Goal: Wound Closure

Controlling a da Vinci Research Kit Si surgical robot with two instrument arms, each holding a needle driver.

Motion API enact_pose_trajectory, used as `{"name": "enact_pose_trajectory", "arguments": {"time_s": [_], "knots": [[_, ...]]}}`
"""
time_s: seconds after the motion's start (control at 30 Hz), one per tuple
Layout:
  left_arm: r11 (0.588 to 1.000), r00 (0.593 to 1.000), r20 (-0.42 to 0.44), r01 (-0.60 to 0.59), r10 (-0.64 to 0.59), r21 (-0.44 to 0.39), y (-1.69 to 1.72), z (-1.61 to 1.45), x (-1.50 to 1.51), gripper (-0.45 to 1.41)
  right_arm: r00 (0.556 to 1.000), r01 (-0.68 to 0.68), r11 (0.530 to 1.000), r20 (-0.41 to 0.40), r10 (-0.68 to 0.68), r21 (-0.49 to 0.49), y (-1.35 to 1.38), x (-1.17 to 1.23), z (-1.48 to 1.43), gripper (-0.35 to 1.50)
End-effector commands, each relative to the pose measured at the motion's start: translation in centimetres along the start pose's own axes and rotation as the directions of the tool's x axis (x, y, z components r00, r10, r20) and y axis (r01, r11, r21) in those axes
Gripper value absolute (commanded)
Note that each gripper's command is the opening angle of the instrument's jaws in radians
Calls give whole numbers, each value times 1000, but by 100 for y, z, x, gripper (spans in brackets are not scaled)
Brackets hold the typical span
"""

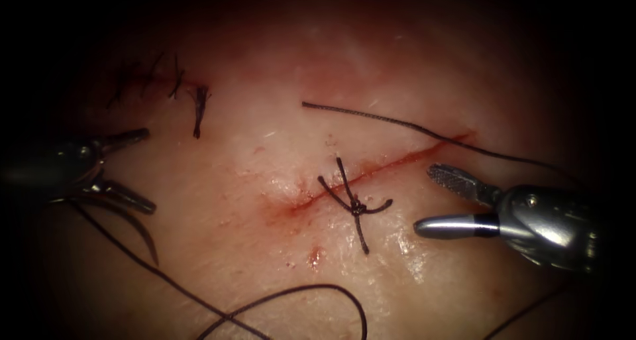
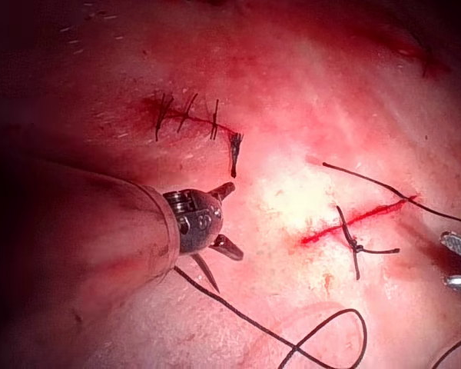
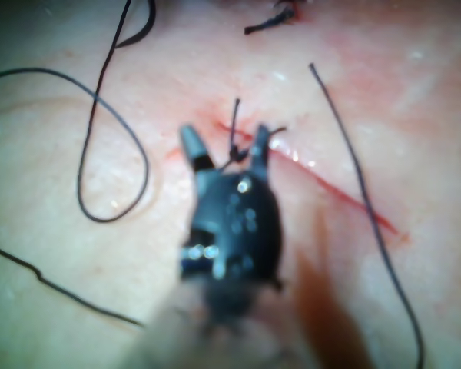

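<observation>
The right arm's steel needle driver (image 1: 424, 201) has its two jaws spread and holds nothing; it sits on the right of the red, slanting cut (image 1: 391, 164), just beside the dark knotted stitch (image 1: 356, 207) that crosses the cut. The left arm's steel needle driver (image 1: 149, 171) is well apart on the cut's left, jaws also spread, with the dark curved needle (image 1: 136, 224) lying just beneath its lower jaw; whether that jaw touches the needle cannot be told. The needle lies free of the pale pork tissue (image 1: 278, 81), its tip pointing away from the cut. Dark thread (image 1: 291, 293) loops across the tissue below the cut, so the left tool is the nearer to the needle.
</observation>
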Motion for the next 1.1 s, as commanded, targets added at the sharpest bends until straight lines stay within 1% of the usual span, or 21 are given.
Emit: {"name": "enact_pose_trajectory", "arguments": {"time_s": [0.03,0.23,0.53,0.77,0.97,1.1], "knots": [[1000,999,21,-24,24,-13,9,13,-4,88,1000,-3,1000,1,3,3,-6,-8,6,148],[996,991,100,-80,85,-46,17,20,-14,88,1000,-3,1000,1,3,4,-7,-8,6,148],[991,979,165,-109,121,-76,21,21,-36,88,1000,-3,1000,1,3,3,-8,-8,6,148],[988,966,218,-125,142,-89,19,33,-54,86,1000,-3,1000,1,3,3,-9,-7,7,148],[987,963,221,-141,155,-79,11,49,-70,83,1000,-4,1000,1,4,2,-10,-7,7,148],[985,961,220,-154,167,-76,3,56,-81,76,1000,-5,1000,1,5,2,-11,-6,7,148]]}}
